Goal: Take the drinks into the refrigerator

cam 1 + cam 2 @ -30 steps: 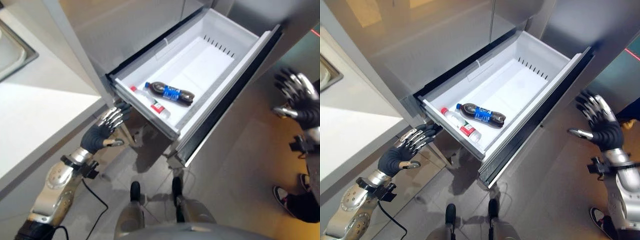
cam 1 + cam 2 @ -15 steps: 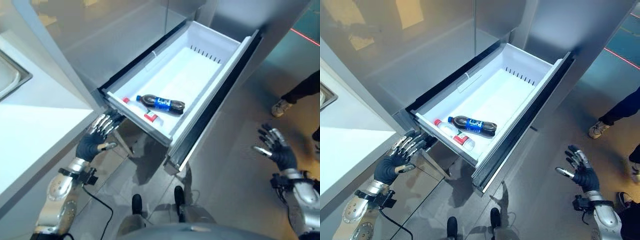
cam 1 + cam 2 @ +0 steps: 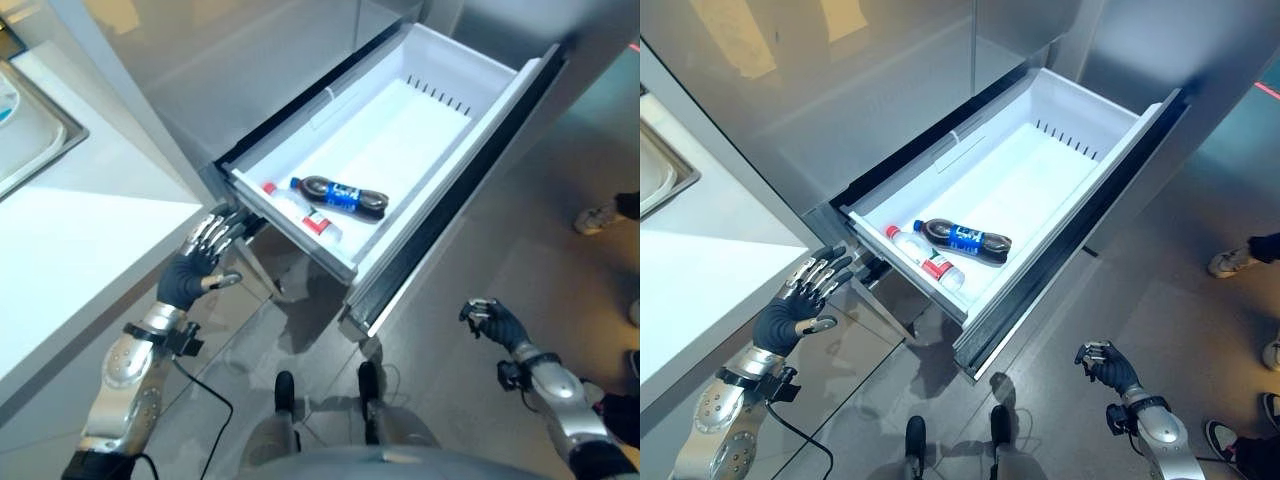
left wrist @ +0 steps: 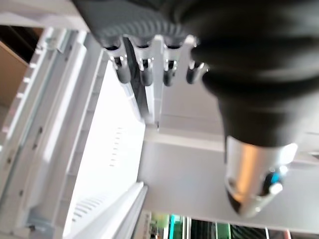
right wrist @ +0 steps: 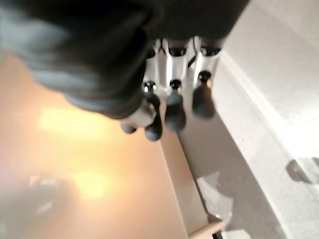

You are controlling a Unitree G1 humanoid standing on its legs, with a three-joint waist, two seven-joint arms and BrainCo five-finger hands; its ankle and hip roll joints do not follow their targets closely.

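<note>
Left eye view: the refrigerator drawer (image 3: 500,95) stands pulled out, with a dark cola bottle (image 3: 341,195) and a clear red-capped bottle (image 3: 300,211) lying side by side at its near end. The left robot hand (image 3: 196,267) hovers just below the drawer's near corner, fingers straight and spread, holding nothing. The right robot hand (image 3: 492,322) has dropped from beside the drawer front a second ago to low over the floor, fingers now curled in on nothing.

Right eye view: same layout; the pale tabletop (image 3: 700,290) lies at the robot's left, and a person's shoes (image 3: 1232,262) stand on the floor to the right.

Left wrist view: the straight fingers (image 4: 144,69) point toward the white drawer wall (image 4: 99,164), apart from it.

Right wrist view: the fingertips (image 5: 174,107) are bent together, empty, over grey floor.

Meaning for the task: both drinks already lie in the drawer and both hands are free, so the remaining step is probably pushing the drawer shut; the right hand, in front of the drawer front, is better placed.
</note>
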